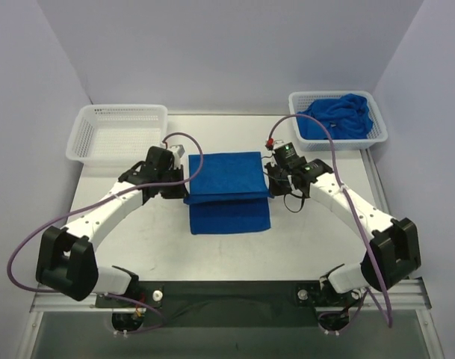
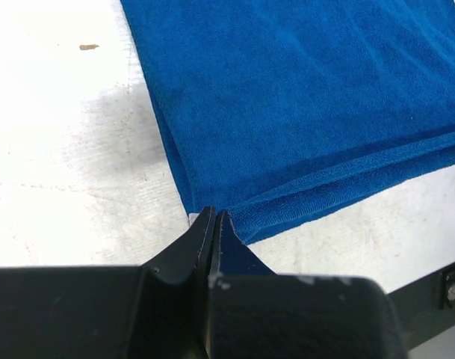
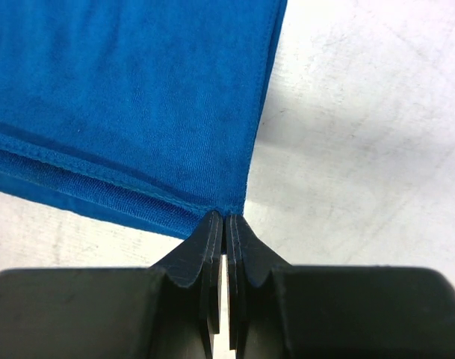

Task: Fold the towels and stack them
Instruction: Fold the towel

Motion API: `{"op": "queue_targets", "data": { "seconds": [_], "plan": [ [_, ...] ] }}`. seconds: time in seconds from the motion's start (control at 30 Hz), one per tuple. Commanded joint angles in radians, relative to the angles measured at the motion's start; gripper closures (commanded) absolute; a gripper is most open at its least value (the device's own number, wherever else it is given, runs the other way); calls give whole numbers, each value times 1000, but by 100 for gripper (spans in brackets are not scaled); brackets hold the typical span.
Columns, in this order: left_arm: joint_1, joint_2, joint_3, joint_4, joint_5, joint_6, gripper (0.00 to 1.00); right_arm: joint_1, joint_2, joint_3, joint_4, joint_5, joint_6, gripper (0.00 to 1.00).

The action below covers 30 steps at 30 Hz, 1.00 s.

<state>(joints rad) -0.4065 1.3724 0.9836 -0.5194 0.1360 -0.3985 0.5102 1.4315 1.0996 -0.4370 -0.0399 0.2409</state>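
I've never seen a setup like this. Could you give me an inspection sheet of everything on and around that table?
Surface: white table, lightly scuffed.
Job's things: half-folded towel in the middle; crumpled towels piled in the right basket; left basket at the far left corner.
Clutter: one small brown speck on the table.
Claws: left claw and right claw each shut on a corner of the towel's upper layer.
Cables: purple cables loop off both arms.
Surroundings: plain pale walls on three sides.

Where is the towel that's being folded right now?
In the top view the towel lies mid-table, partly folded, pinched at its sides between the left gripper and right gripper, nearer than the left basket and right basket.
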Motion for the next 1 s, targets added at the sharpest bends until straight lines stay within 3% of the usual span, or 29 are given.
{"op": "queue_targets", "data": {
  "seconds": [0.0,0.37,0.97],
  "plan": [
    [14,-53,18,-102,-47,30,100,-22,-63,19,-152,118,-34,100],
    [11,-27,-68,-79,-21,10,100,-19,-45,-75,-134,107,9,100],
    [11,-164,53,-165,-27,-2,100,-29,-166,40,-227,138,-22,100]
  ]
}}
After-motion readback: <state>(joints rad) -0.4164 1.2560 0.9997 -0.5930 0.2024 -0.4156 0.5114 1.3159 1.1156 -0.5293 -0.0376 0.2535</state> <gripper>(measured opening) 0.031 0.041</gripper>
